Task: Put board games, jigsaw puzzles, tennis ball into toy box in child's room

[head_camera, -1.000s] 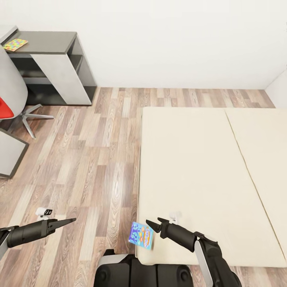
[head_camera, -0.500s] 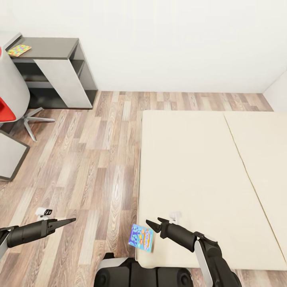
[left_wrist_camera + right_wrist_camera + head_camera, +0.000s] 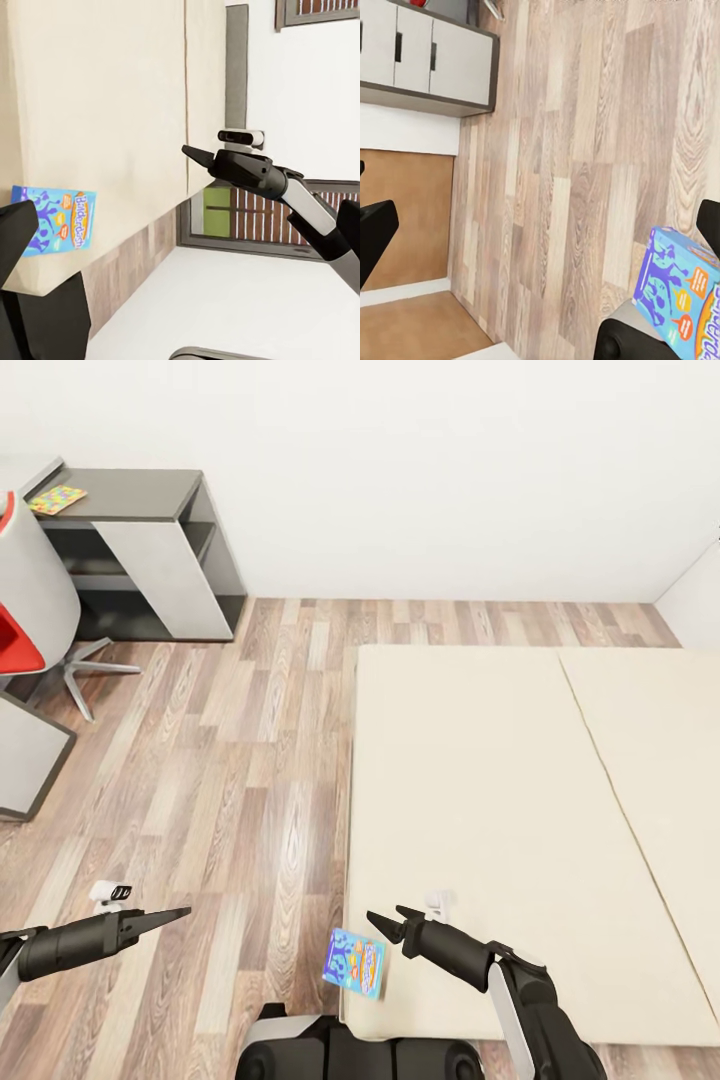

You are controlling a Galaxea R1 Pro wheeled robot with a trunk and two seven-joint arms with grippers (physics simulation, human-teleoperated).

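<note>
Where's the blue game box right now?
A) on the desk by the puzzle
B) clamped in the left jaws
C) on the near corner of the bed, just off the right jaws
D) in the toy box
C: the blue game box lies at the bed's near corner, beside the open right gripper, not held.

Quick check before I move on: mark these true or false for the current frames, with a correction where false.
1. The flat blue board game box with orange marks lies at the near corner of the cream bed. True.
2. The right gripper is shut on that box. False: its jaws stand open beside the box, apart from it.
3. A multicolour jigsaw puzzle square lies on the dark-grey desk section. True.
4. The left gripper holds a tennis ball. False: it is empty, over the wood-plank floor.
</note>
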